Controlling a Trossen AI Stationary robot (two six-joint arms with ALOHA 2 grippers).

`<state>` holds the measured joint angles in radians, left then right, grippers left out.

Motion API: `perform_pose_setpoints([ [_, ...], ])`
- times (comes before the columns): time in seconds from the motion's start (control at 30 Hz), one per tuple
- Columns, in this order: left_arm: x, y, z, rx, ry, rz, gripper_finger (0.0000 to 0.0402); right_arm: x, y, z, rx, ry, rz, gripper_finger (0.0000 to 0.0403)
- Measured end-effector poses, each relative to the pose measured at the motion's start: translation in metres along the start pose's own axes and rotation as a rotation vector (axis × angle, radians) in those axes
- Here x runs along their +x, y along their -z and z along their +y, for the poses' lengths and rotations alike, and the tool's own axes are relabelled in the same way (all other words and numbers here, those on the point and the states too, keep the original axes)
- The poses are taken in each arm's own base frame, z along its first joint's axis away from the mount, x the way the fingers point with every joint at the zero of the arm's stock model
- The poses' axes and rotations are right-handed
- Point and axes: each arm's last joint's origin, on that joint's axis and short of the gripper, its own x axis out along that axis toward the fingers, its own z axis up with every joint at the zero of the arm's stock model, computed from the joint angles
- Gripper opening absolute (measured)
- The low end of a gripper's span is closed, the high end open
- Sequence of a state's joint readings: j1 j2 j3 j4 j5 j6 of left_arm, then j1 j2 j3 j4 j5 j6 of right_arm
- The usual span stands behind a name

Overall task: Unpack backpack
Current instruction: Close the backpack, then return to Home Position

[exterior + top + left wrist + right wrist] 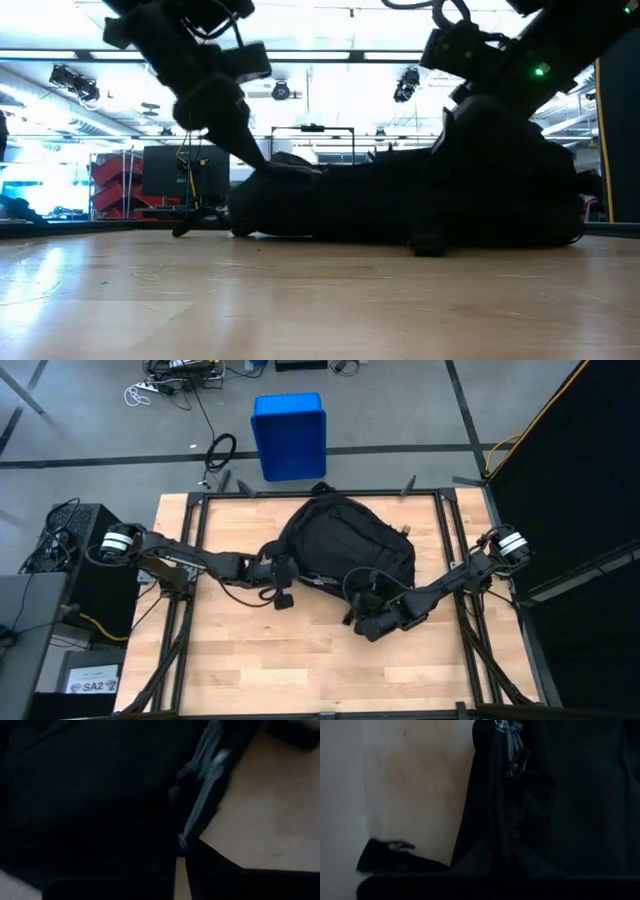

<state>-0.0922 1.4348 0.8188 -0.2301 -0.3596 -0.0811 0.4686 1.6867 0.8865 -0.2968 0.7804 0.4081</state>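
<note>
Fingers [210, 870] apparently closed against the backpack [345, 540].

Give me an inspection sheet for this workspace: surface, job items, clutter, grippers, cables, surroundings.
Surface: wooden table, bare in front.
Job's things: black backpack lying flat mid-table.
Clutter: nothing seen on the table.
Grippers: left gripper shut at the backpack's left edge; right gripper shut at its front edge; held fabric not discernible.
Cables: loose cords on the floor.
Surroundings: blue bin behind the table.
</note>
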Motion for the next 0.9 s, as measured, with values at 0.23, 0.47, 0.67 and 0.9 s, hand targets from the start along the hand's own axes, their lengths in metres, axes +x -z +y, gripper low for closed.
perform_pose_setpoints([
  [0.23, -0.003, -0.016, -0.009, 0.032, 0.221, -0.156, 0.0018, 0.006, -0.004, -0.002, 0.005, -0.064, 0.009, 0.0054],
  [0.47, -0.004, -0.016, -0.011, 0.072, 0.285, -0.168, 0.0107, 0.003, -0.016, 0.005, 0.053, -0.297, -0.04, 0.0196],
  [0.67, -0.004, -0.018, -0.011, 0.067, 0.301, -0.183, 0.0187, -0.001, -0.025, 0.007, 0.076, -0.386, -0.104, 0.0319],
  [0.9, -0.035, -0.051, -0.009, 0.05, 0.335, -0.322, 0.0206, -0.051, -0.07, -0.012, 0.062, -0.446, -0.535, 0.0343],
])
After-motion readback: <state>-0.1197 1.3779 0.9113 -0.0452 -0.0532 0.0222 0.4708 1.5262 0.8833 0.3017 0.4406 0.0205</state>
